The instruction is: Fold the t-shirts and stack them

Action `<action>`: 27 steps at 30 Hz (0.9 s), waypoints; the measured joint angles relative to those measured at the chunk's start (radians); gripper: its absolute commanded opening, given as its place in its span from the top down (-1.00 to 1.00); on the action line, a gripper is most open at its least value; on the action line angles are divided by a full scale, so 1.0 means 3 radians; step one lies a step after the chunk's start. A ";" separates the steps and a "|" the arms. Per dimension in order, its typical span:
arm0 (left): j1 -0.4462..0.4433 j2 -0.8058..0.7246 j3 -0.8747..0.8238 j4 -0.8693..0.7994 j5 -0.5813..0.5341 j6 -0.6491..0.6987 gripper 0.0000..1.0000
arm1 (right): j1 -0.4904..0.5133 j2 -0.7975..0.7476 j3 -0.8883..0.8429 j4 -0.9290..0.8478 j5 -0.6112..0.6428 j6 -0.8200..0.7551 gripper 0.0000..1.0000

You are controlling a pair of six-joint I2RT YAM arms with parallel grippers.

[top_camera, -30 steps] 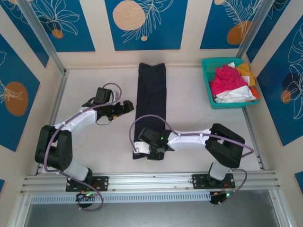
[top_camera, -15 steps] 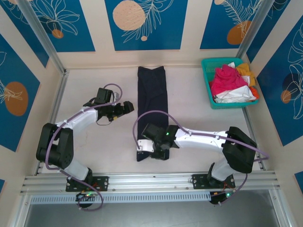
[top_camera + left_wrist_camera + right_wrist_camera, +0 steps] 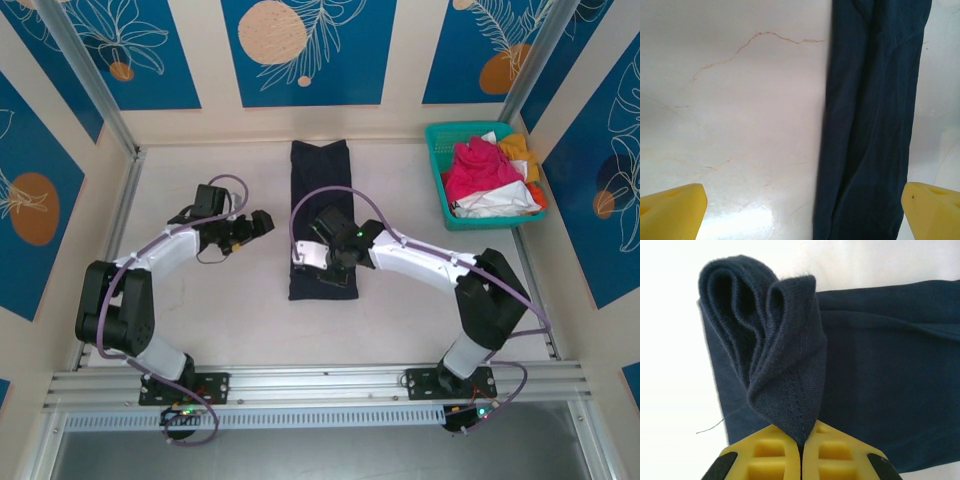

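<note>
Shirt strip runs near-to-far; right gripper pinches its near hem above mid-strip, far end ahead; left gripper wide, beside.

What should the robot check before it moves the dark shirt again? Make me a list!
1. Right tool shut on the near end of the navy t-shirt: ok.
2. Every cloth layer caught in that pinch: cannot tell.
3. Left tool open, beside the shirt, not touching it: ok.
4. Far part of the shirt lying flat on the table: ok.
5. Other t-shirts in the basket, out of the way: ok.
</note>
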 measured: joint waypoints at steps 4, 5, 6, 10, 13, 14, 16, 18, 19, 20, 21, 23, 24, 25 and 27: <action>0.0001 0.0000 -0.0078 0.0061 0.0041 -0.0001 -1.00 | -0.0169 0.0209 0.0217 0.0039 0.0025 -0.0112 1.00; 0.0003 0.0001 -0.0098 0.0072 0.0050 -0.0006 -1.00 | -0.0200 0.0252 0.0264 0.0057 0.0027 -0.0135 1.00; 0.0003 0.0004 -0.0113 0.0081 0.0055 -0.0013 -1.00 | -0.0224 0.0289 0.0305 0.0079 0.0027 -0.0148 1.00; 0.0009 0.0028 -0.0154 0.0128 0.0067 -0.0025 -1.00 | -0.0306 0.0439 0.0478 0.0135 0.0025 -0.0207 1.00; 0.0015 0.0043 -0.0156 0.0135 0.0081 -0.0027 -1.00 | -0.0343 0.0523 0.0575 0.0165 0.0023 -0.0257 1.00; 0.0017 0.0051 -0.0156 0.0144 0.0086 -0.0027 -1.00 | -0.0355 0.0547 0.0605 0.0170 0.0024 -0.0263 1.00; 0.0017 0.0064 -0.0156 0.0156 0.0103 -0.0034 -1.00 | -0.0378 0.0603 0.0657 0.0182 0.0022 -0.0282 1.00; 0.0017 0.0075 -0.0156 0.0169 0.0123 -0.0050 -1.00 | -0.0404 0.0655 0.0708 0.0193 0.0022 -0.0299 1.00; 0.0017 0.0083 -0.0156 0.0181 0.0131 -0.0056 -1.00 | -0.0425 0.0685 0.0730 0.0209 0.0022 -0.0308 1.00; 0.0017 0.0093 -0.0156 0.0191 0.0134 -0.0064 -1.00 | -0.0448 0.0712 0.0755 0.0214 0.0020 -0.0319 1.00; 0.0017 0.0102 -0.0156 0.0202 0.0141 -0.0074 -1.00 | -0.0469 0.0739 0.0778 0.0217 0.0022 -0.0324 1.00; 0.0017 0.0120 -0.0156 0.0210 0.0142 -0.0078 -1.00 | -0.0512 0.0806 0.0839 0.0231 0.0024 -0.0342 1.00; 0.0017 0.0128 -0.0156 0.0211 0.0142 -0.0079 -1.00 | -0.0526 0.0835 0.0867 0.0238 0.0024 -0.0345 1.00; 0.0017 0.0136 -0.0156 0.0214 0.0142 -0.0080 -1.00 | -0.0543 0.0876 0.0898 0.0251 0.0024 -0.0346 1.00; 0.0017 0.0144 -0.0156 0.0216 0.0142 -0.0085 -1.00 | -0.0566 0.0938 0.0944 0.0281 0.0023 -0.0355 1.00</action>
